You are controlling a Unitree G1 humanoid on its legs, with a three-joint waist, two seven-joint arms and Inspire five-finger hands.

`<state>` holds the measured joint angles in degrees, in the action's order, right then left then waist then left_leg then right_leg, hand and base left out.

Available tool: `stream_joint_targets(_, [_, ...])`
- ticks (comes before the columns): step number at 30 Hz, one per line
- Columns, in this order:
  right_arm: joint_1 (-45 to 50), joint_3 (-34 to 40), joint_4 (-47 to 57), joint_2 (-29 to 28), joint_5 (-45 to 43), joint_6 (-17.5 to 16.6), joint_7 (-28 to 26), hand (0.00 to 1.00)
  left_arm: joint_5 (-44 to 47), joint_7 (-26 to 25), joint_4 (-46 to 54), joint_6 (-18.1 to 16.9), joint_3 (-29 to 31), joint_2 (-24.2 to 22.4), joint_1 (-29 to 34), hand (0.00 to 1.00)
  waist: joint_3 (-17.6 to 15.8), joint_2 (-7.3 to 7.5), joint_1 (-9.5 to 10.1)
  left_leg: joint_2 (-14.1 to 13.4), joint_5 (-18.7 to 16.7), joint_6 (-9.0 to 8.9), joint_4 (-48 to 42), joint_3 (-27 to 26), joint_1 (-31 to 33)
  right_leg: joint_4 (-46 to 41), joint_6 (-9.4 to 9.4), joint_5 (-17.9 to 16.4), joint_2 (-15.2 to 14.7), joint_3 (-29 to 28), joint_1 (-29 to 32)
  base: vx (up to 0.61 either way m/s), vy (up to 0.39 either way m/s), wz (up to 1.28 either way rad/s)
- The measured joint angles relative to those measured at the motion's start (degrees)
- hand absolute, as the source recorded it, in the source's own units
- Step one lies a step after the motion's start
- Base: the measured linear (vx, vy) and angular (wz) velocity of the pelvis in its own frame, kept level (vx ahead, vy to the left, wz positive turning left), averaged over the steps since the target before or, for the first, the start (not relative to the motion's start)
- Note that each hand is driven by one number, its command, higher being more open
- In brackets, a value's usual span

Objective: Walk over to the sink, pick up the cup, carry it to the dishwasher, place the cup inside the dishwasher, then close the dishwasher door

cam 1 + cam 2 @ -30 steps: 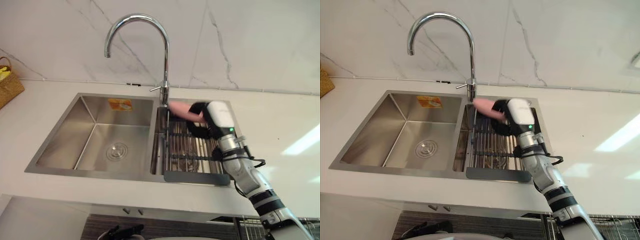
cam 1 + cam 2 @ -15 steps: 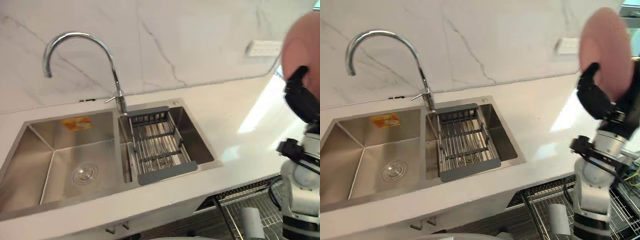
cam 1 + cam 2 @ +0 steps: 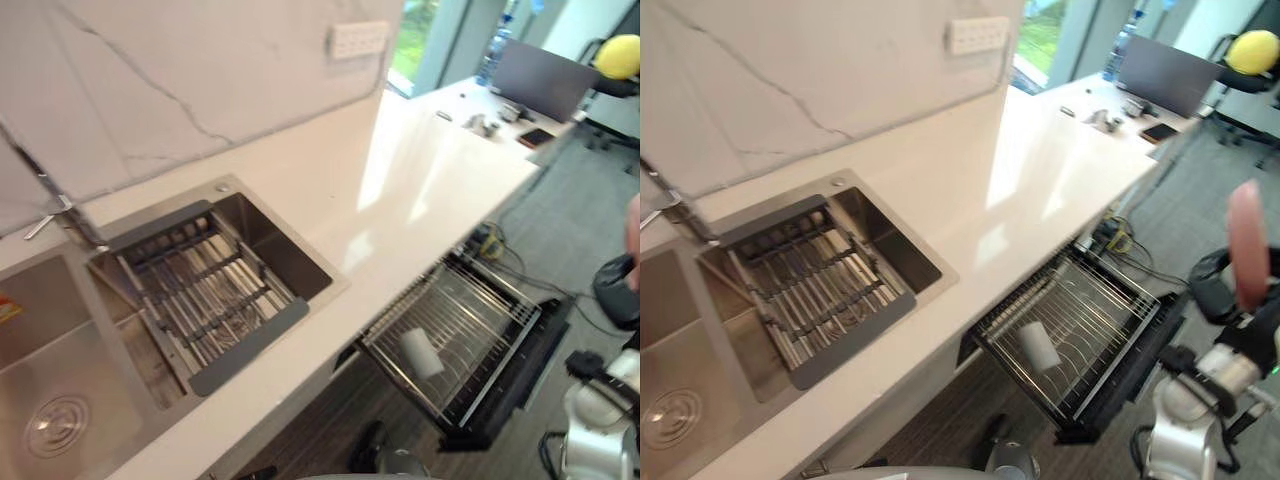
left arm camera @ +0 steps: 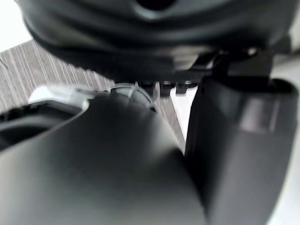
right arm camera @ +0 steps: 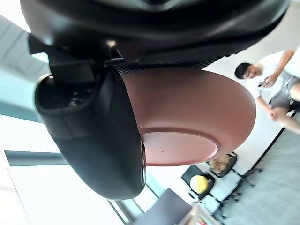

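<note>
I'm in the carry step. The cup (image 3: 1246, 245) is out of the sink (image 3: 270, 240) and sits in my right hand (image 3: 1214, 290), held up at the far right of the scene, out past the counter (image 3: 420, 190) and over the floor. The right wrist view shows the hold best: the thumb and palm lie wrapped against the cup's side, with what looks like its base turned toward that camera. I read the hand as closed round the cup and holding it firmly. The left hand (image 4: 117, 178) is a dark bulk right against its own camera, and I cannot tell its state.

The dishwasher stands open below the counter, to the right of the sink, with its rack (image 3: 470, 320) pulled out over the lowered door (image 3: 515, 375). 1 white cup (image 3: 422, 352) already lies on its side on the rack, toward the near left part. The wires to its right look free. My cup is well apart from the rack, higher and further right.

As I judge it, the next move is to bring the right hand down and left until the cup hangs over the free wires, clear of the white cup. Then I lower it until it rests on the rack, and only then loosen the hold. After that the rack has to go in before the door can swing up
</note>
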<state>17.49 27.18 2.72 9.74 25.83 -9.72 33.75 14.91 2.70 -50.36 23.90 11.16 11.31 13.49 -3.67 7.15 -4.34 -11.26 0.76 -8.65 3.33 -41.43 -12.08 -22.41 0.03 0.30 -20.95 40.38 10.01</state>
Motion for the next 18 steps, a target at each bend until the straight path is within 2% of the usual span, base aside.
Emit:
stream_joint_targets(1, [-1.1,-0.9,-3.6,-0.2,0.6,-0.7,0.2,0.0,0.9,-0.7,-0.7,0.8,0.3,0.6,-0.7,1.0,0.4,-0.12,0.49,-0.8,-0.6,0.98,-1.6,-1.0,1.5,9.0,2.22,3.2,4.4,-1.9,-1.3,-0.05,-0.15,-0.55])
stream_joint_targets(2, [-2.1,-1.1,-5.1,-0.5,0.7,-1.0,0.4,0.0,1.0,-0.7,-1.1,0.8,0.4,0.3,-1.0,1.0,0.8,-0.65,1.64,-1.3,-1.3,2.39,-2.2,-0.9,3.5,14.7,3.35,6.7,7.1,-3.1,-1.1,-0.14,-0.107,-0.73])
stream_joint_targets(3, [-4.5,-1.0,-7.0,-1.0,0.7,-1.2,1.5,0.0,0.2,-0.9,-1.0,0.0,0.8,-0.6,-1.9,1.0,0.4,-1.85,2.09,-3.1,-1.4,2.47,-5.4,-0.9,7.0,2.4,-0.24,-3.1,5.2,-6.6,1.5,-0.12,-0.094,-0.27])
stream_joint_targets(4, [-4.9,-1.4,-8.6,-1.2,0.7,-1.3,3.1,0.0,0.3,-0.5,-0.4,-0.3,1.2,-0.2,-2.0,1.0,0.3,-0.74,1.95,-2.9,-2.0,1.55,-10.1,0.0,8.9,-1.7,3.22,-8.7,3.7,-8.6,-0.7,-0.06,-0.119,-0.1])
stream_joint_targets(5, [-5.5,-2.0,-9.3,-1.0,0.8,-1.2,3.1,0.0,0.5,-0.2,0.5,-0.5,1.3,-0.1,-2.0,1.0,0.3,-0.34,2.3,-3.2,-2.8,1.66,-12.4,-0.2,9.8,2.8,5.31,-8.3,4.9,-9.4,-1.9,-0.05,-0.172,-0.03])
stream_joint_targets(6, [-7.1,-4.4,-10.5,0.0,0.8,-0.5,2.5,0.0,0.0,-0.8,0.5,-0.5,1.0,-1.2,-2.8,1.0,0.2,-2.73,3.32,-6.6,-3.9,2.18,-15.8,-0.4,12.2,10.9,4.76,-3.1,9.3,-9.2,-4.4,-0.11,-0.133,-0.35])
stream_joint_targets(7, [-7.7,-7.6,-10.4,0.0,0.9,-0.4,2.0,0.0,-0.1,-0.9,0.5,-0.5,0.8,-1.8,-3.1,1.0,-0.3,-3.79,3.77,-7.1,-4.1,2.37,-15.3,-1.3,12.0,18.8,4.42,1.1,12.2,-9.2,-7.3,-0.11,-0.1,-0.34])
stream_joint_targets(9, [-7.5,-11.2,-10.5,-0.1,0.9,-0.5,0.4,0.0,1.0,-2.1,0.8,-0.5,0.8,-2.2,-3.3,1.0,-0.9,-3.82,4.49,-6.4,-3.5,2.2,-13.9,-1.8,11.3,23.6,4.11,3.9,13.1,-9.2,-9.1,-0.12,0.041,-0.13])
stream_joint_targets(11, [-6.8,-12.9,-10.9,-0.1,1.3,-0.5,-1.4,0.0,2.4,-2.6,1.4,-0.5,0.8,-2.5,-3.4,1.0,-1.9,-4.01,5.25,-5.4,-3.2,2.5,-13.0,-1.3,11.2,25.2,4.31,5.1,12.7,-8.6,-10.0,-0.15,0.123,0.13])
stream_joint_targets(16, [-8.0,-13.0,-14.7,1.5,2.2,-0.6,-2.5,0.0,3.8,-2.0,2.0,-0.5,1.0,-2.8,-3.4,1.0,-3.7,-4.71,5.1,-3.1,-1.7,2.99,-11.6,1.4,11.0,26.7,4.99,6.3,11.3,-6.2,-12.1,-0.04,0.107,0.29])
stream_joint_targets(18, [-9.6,-13.0,-18.8,3.7,3.0,-0.5,-3.4,0.0,3.7,-2.0,2.4,-0.6,1.0,-3.3,-3.4,1.0,-4.4,-5.64,5.17,-2.5,-1.6,3.14,-11.4,2.8,10.7,26.7,5.03,6.3,10.8,-4.7,-13.4,0.0,0.11,0.33])
